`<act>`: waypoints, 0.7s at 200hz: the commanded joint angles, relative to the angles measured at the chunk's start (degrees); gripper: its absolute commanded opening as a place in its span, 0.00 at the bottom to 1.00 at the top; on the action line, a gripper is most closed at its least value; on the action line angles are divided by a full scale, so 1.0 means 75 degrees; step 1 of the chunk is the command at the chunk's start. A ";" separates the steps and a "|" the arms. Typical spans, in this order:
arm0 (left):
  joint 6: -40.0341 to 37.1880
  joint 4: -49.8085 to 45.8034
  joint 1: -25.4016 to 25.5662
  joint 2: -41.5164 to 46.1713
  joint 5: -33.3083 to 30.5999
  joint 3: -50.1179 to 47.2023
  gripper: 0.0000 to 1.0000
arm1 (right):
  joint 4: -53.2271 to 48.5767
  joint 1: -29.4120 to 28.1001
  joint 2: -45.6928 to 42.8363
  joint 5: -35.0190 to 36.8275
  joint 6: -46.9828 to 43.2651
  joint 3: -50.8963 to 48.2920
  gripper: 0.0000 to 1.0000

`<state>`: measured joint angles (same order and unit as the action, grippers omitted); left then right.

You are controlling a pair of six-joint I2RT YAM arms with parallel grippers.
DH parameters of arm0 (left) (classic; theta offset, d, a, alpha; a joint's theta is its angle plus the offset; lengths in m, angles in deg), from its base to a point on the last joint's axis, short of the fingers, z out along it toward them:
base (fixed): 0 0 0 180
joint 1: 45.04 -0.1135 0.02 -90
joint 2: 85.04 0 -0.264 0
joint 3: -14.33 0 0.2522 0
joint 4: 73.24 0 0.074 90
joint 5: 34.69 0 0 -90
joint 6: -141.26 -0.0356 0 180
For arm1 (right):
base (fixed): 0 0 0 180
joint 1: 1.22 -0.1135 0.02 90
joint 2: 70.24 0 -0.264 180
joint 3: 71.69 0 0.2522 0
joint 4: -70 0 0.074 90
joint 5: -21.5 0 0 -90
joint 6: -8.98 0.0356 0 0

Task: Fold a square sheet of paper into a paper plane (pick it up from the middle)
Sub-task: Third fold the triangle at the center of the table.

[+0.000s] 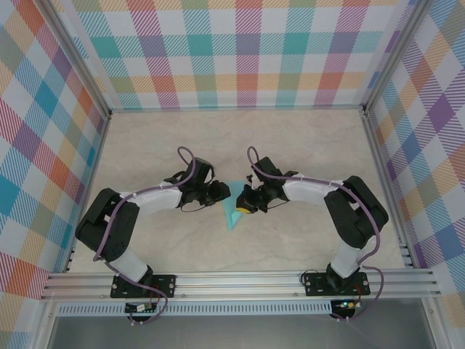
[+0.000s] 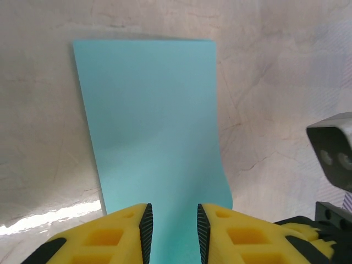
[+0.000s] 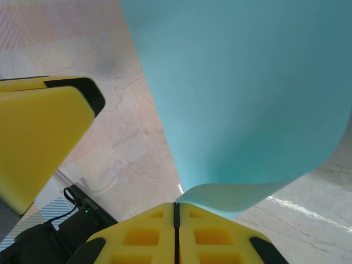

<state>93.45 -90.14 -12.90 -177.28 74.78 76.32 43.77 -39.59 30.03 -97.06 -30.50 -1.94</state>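
The square sheet of paper [image 1: 233, 215] is turquoise and shows from above as a folded wedge pointing toward the near edge, between both grippers at the table's middle. In the left wrist view the sheet [image 2: 154, 121] lies as a long strip stretching away over the table. My left gripper [image 2: 173, 213] stands over its near end, jaws apart, with the paper running under the gap. My right gripper [image 3: 176, 204] is shut, and a curled-up edge of the paper [image 3: 242, 82] is pinched at its tip. From above, the left gripper [image 1: 222, 193] and right gripper [image 1: 244, 203] nearly meet.
The table [image 1: 305, 145] is pale marble, walled by checked panels [image 1: 240, 51] at the back and sides. An aluminium rail [image 1: 240, 280] carries both arm bases at the near edge. The left gripper's yellow finger [image 3: 38, 132] shows close by in the right wrist view.
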 commanded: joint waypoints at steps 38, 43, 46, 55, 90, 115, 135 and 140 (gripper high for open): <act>-0.0138 -0.0513 0.0062 0.0507 -0.0588 -0.0316 0.29 | 0.0047 -0.0135 0.0567 -0.0129 -0.0156 0.0543 0.08; -0.0118 -0.0499 0.0062 0.0520 -0.0580 -0.0348 0.29 | 0.0053 -0.0145 0.0604 -0.0141 -0.0152 0.0570 0.08; -0.0109 -0.0499 0.0062 0.0532 -0.0580 -0.0364 0.29 | 0.0061 -0.0146 0.0627 -0.0145 -0.0151 0.0584 0.08; -0.0098 -0.0485 0.0062 0.0577 -0.0547 -0.0423 0.29 | 0.0056 -0.0148 0.0688 -0.0151 -0.0139 0.0631 0.08; -0.0025 -0.0467 0.0074 0.0817 -0.0384 -0.0671 0.29 | 0.0084 -0.0163 0.0868 -0.0165 -0.0150 0.0739 0.08; 0.0135 -0.0276 0.0080 0.0973 -0.0170 -0.0945 0.29 | 0.0151 -0.0169 0.0962 -0.0171 -0.0165 0.0795 0.08; 0.0232 -0.0108 0.0109 0.1020 -0.0004 -0.1128 0.27 | 0.0179 -0.0181 0.1077 -0.0188 -0.0162 0.0872 0.08; 0.0232 -0.0052 0.0119 0.1021 0.0061 -0.1171 0.27 | 0.0188 -0.0181 0.1107 -0.0189 -0.0162 0.0887 0.08</act>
<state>94.11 -92.46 -12.86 -170.92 72.85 69.43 43.90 -40.51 36.96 -97.32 -30.71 3.04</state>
